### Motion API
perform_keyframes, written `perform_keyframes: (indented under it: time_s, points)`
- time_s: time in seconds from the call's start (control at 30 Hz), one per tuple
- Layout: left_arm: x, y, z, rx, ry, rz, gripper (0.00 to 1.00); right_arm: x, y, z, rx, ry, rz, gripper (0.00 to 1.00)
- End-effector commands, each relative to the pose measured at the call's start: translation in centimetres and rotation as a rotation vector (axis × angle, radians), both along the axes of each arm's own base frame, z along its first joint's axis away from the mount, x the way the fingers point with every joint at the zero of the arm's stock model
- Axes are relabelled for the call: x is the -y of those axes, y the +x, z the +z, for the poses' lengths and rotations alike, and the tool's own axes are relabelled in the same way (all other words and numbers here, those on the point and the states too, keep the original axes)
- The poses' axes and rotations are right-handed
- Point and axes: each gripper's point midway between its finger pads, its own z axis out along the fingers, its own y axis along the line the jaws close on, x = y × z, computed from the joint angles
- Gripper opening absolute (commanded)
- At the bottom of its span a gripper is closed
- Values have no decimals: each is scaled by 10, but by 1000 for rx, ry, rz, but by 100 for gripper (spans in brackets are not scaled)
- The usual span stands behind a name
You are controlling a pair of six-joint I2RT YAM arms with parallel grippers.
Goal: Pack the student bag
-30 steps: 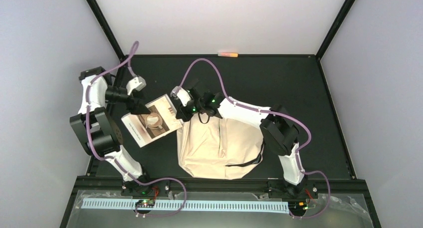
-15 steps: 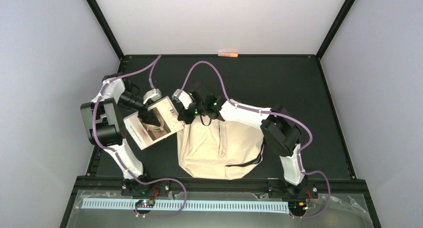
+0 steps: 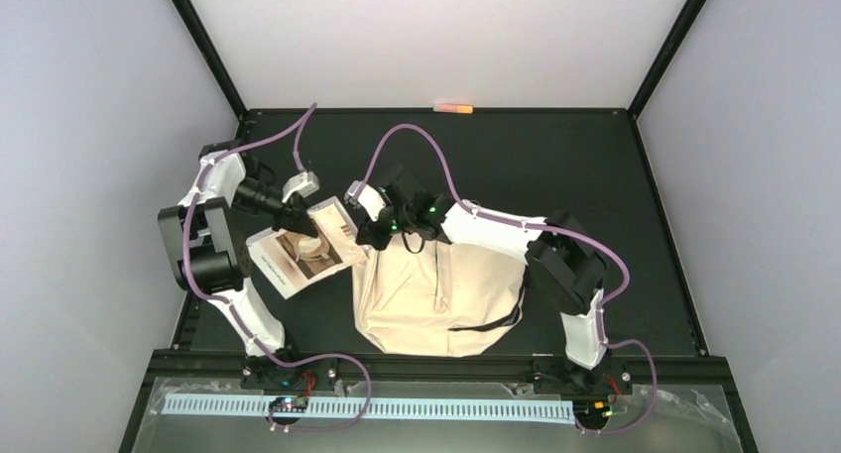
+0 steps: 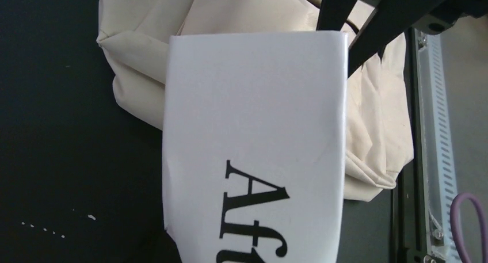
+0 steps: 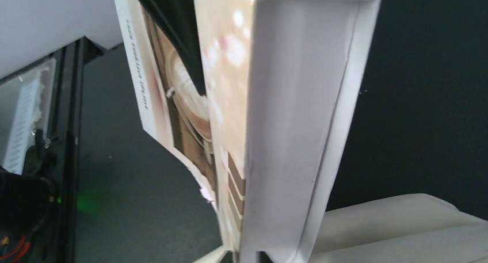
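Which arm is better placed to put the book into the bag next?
Right, likely. The right gripper grips the book beside the student bag; the left gripper is over the book.

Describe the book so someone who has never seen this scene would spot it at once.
On the black table, find the big cream student bag near the middle. Just left of its top is the book, its edge by the bag in the right gripper. It is the only flat printed thing: white spine, beige cover picturing a cup.
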Motion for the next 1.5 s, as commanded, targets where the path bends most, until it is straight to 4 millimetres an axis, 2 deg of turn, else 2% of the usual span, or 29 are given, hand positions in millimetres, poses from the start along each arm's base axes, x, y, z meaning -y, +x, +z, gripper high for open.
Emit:
perform_keyframes:
  time_s: [0.0,0.03,0.1,0.13,0.2,0.3,0.47,0.53,0.67,0.77,0.9,0.97,1.07,1.13,1.37,1.4,1.43,1.47]
  points:
    - [4,-9,11,70,-7,-60,9,0,2,55,100,117,7,20]
    - [5,-8,15,82,-4,-56,9,4,1,63,108,136,4,37]
    - [5,-8,23,116,3,-58,9,16,-1,86,142,201,-3,83]
    - [6,-9,28,136,4,-60,10,22,-3,101,177,250,-7,98]
    - [8,-10,40,180,5,-59,10,34,-10,125,259,321,-3,100]
    - [18,-17,65,276,-3,-69,11,42,-17,144,327,347,22,100]
    - [41,-43,98,430,-7,-138,11,37,-11,142,344,270,41,100]
    - [48,-52,108,466,-6,-155,12,34,-14,146,346,289,63,100]
    - [59,-59,117,482,-20,-178,13,25,-28,151,316,359,129,100]
    - [65,-58,122,469,-37,-173,13,23,-40,146,288,375,177,100]
    - [71,-57,124,444,-46,-176,14,29,-58,137,282,396,242,100]
    - [75,-61,125,441,-54,-187,14,30,-58,130,279,381,223,98]
    - [82,-68,130,448,-70,-200,14,31,-45,117,276,326,154,90]
    - [86,-72,134,456,-76,-208,15,31,-42,115,266,313,139,80]
    - [94,-79,138,433,-89,-211,18,46,-61,134,210,351,151,37]
    - [96,-80,140,432,-98,-208,21,48,-64,136,195,358,151,35]
    - [98,-79,143,433,-106,-202,30,51,-67,138,179,365,149,34]
    - [100,-78,146,427,-116,-190,43,54,-69,140,164,367,144,33]
